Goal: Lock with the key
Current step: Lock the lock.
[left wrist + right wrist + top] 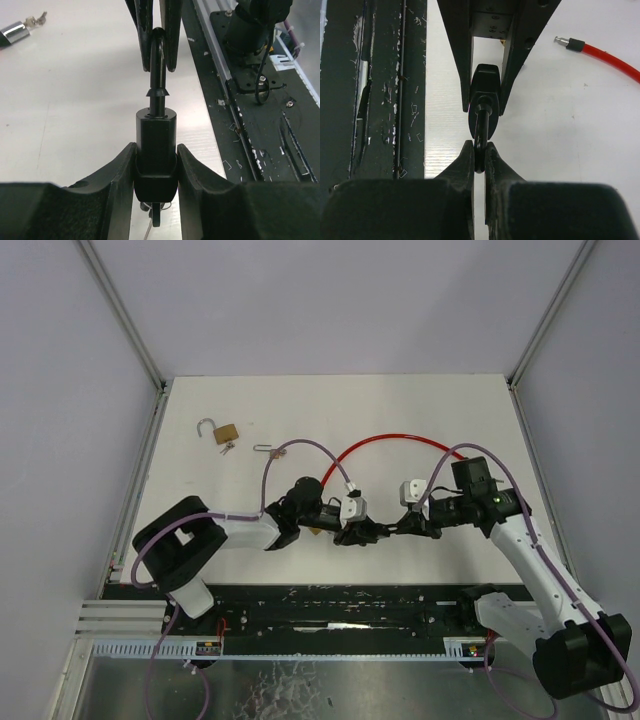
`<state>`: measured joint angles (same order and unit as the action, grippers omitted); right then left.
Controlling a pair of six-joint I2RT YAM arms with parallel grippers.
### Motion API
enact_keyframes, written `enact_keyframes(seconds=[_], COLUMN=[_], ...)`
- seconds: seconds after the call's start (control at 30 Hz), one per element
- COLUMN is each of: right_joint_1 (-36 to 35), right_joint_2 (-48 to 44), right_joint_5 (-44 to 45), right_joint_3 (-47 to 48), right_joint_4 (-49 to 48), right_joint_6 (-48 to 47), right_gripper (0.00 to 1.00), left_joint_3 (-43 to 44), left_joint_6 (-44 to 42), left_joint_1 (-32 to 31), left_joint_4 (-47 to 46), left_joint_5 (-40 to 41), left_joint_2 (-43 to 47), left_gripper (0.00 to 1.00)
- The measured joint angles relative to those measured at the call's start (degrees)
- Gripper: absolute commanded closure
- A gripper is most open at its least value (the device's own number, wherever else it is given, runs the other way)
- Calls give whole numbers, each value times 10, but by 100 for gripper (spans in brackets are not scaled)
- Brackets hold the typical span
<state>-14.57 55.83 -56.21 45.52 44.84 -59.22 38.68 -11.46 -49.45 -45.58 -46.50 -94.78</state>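
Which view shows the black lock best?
The left wrist view: the black lock fills the middle, its body clamped by the left gripper, its loop pinched by the right gripper. The right wrist view shows it foreshortened; the top view, only a small dark shape.

White arm links (530,560), lilac cables (300,443), black gripper fingers (115,175)

**Overhead view.** You worked under even, diffuse light from above. The white counter (400,410) read bright without glare, and shadows under the arms were faint.

**Wrist views.** The left claw (155,152) and right claw (479,147) filled the foreground as soft, underexposed black. The black lock (155,130) and its black loop (480,132) barely separated from them. The red cable (610,57) was crisp.
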Motion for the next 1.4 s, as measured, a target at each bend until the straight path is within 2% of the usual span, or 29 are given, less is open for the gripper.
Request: enact_keyframes(seconds=[0.23,0.63,0.83,1.03,1.4], right_joint_1=[-23,-30,-32,-37,-64], right_joint_2=[50,97,121,148,179], right_joint_5=[35,124,131,142,174], right_joint_3=[7,9,12,19,42], right_joint_4=[-6,3,3,7,17], right_joint_6=[2,9,14,17,30], right_gripper=[100,100,100,100,100], left_joint_3=[8,30,30,33,33], left_joint_6=[-13,48,57,83,87], left_joint_1=[-7,-33,-38,-38,-38], left_joint_4=[14,-135,-147,-216,-216], left_joint_5=[22,64,78,78,82], left_joint_2=[-34,-175,-191,-231,-232], left_gripper=[100,100,100,100,100])
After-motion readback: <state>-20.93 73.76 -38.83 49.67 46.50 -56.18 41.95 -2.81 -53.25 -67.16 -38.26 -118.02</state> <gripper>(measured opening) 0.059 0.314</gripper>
